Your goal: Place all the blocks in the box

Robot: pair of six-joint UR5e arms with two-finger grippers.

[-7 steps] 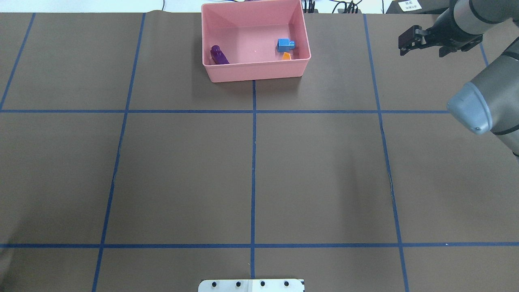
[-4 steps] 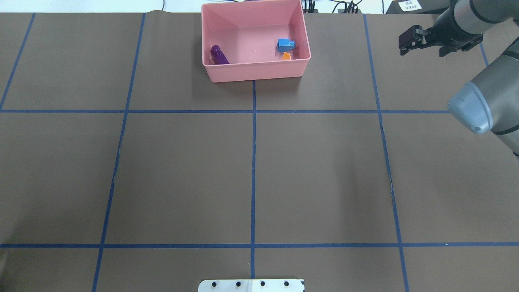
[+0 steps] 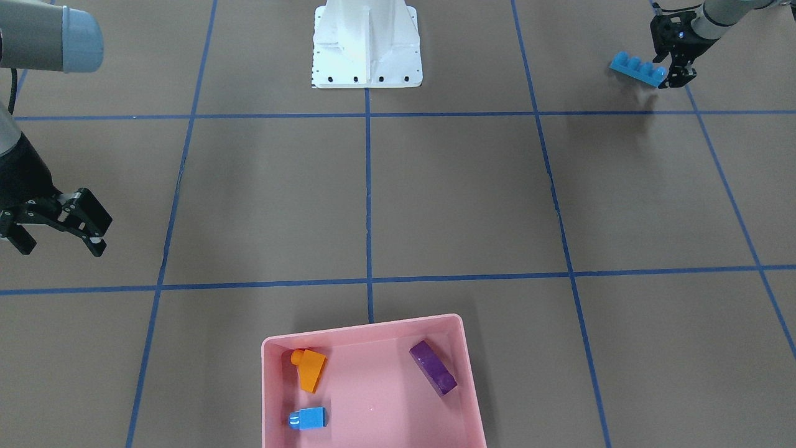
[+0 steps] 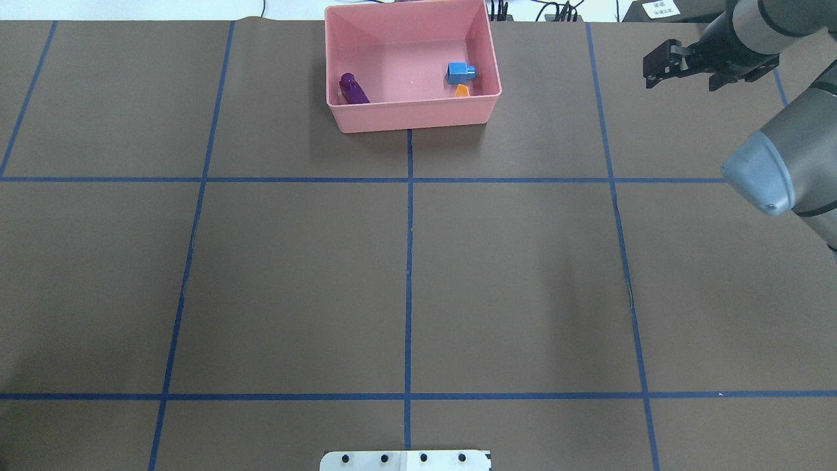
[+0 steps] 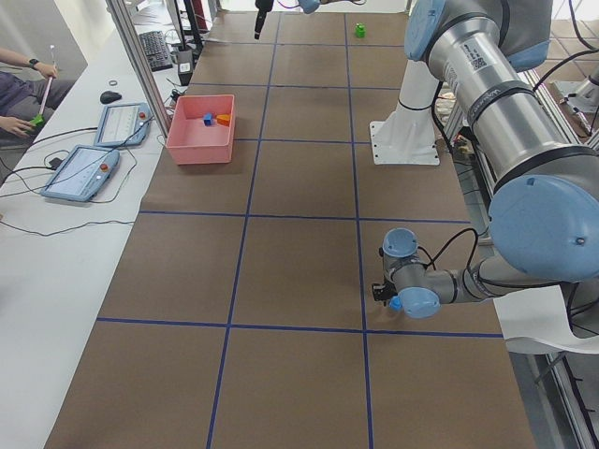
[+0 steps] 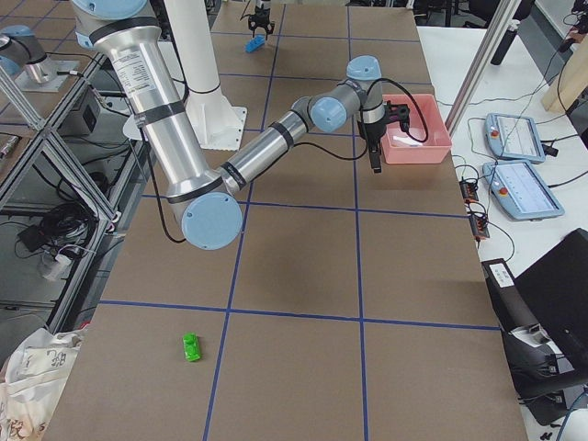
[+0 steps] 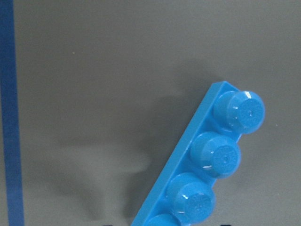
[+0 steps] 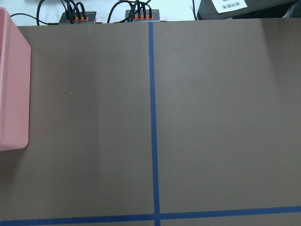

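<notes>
1. Left fingers (image 3: 682, 73) are open just above the long blue block (image 3: 635, 67), which lies on the counter (image 3: 466, 199), well apart from the box (image 3: 364, 328).
2. Right fingers (image 3: 94, 219) are spread wide with nothing between them, above the counter, off to one side of the box.
3. Inside the box are the orange block (image 3: 309, 368), small blue block (image 3: 308, 418) and purple block (image 3: 433, 367), each lying apart.
4. Green block (image 6: 191, 346) lies on the counter, well apart from the box.

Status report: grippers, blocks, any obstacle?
Left gripper open above long blue block. Right gripper open. Orange, purple, small blue in box; green block on table. Path looks clear.
</notes>
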